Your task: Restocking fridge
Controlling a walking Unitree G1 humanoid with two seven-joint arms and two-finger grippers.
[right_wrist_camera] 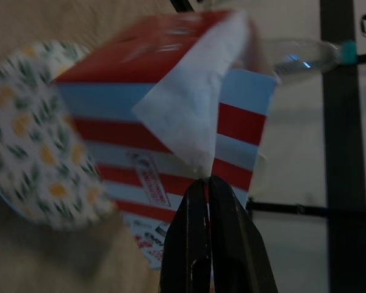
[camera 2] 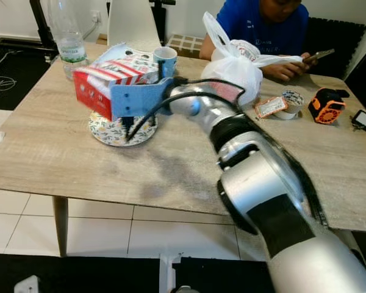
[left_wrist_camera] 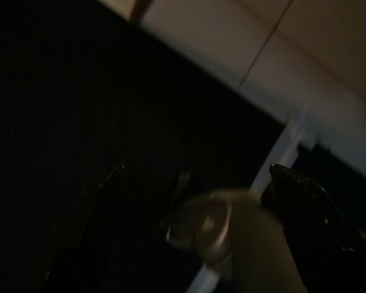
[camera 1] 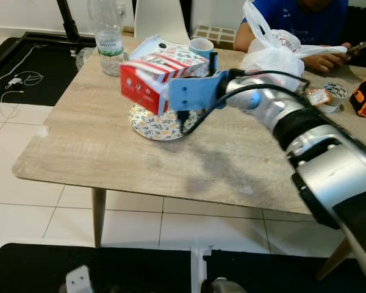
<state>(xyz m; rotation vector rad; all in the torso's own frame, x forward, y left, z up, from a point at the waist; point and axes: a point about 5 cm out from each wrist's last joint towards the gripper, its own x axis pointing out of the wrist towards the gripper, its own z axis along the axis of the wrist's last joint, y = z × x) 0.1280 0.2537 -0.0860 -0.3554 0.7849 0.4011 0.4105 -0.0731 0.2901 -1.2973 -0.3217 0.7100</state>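
Note:
A red, white and blue striped carton [camera 1: 152,76] sits tilted over a floral plate [camera 1: 155,125] on the wooden table [camera 1: 110,159]. My right arm reaches across the table, its blue wrist mount [camera 1: 192,91] against the carton's near side. In the right wrist view my right gripper [right_wrist_camera: 208,183] is shut, pinching the white flap of the carton [right_wrist_camera: 158,122], with the plate [right_wrist_camera: 30,152] beside it. I cannot tell whether the carton touches the plate. My left gripper [left_wrist_camera: 198,174] hangs low in the dark, its two fingers apart over black matting and white floor tiles.
A clear water bottle [camera 1: 108,36] and a blue cup [camera 1: 200,46] stand behind the carton. A white plastic bag [camera 1: 274,55], a tape roll [camera 2: 291,101] and an orange tape measure [camera 2: 327,105] lie to the right. A person [camera 2: 274,30] sits at the far side holding a phone.

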